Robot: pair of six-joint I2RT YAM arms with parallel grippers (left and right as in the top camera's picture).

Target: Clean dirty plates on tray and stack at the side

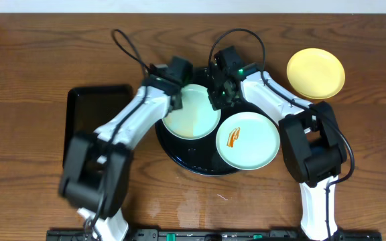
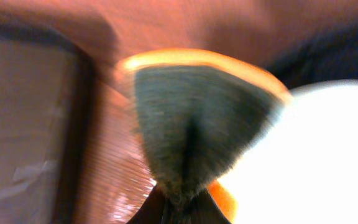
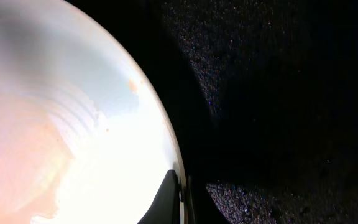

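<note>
Overhead view of a wooden bench (image 1: 39, 40), with my two arms reaching into a round black tray (image 1: 196, 165). Two mint plates sit on the tray.

The left plate (image 1: 193, 117) is the one in hand. My left tool (image 1: 177, 99) is at its rim, clamped on a sponge (image 2: 194, 118) that is grey with an orange edge and badly blurred in the left wrist view. My right tool (image 1: 220, 100) is at the opposite rim. The right wrist view shows a dark fingertip (image 3: 168, 196) on that rim, and I judge the tool pinched on the plate to steady it. A faint orange haze and a few specks show on this plate, so I judge the wiping unfinished.

The right plate (image 1: 247, 140) carries a clear orange smear and looks untouched. A yellow plate (image 1: 315, 72) lies on the bench well right of the tray and looks clean. I take it as the start of the stack. Roughly one plate is done, one is under way and one is to go.

A rectangular tray (image 1: 99, 117) lies at the left.
</note>
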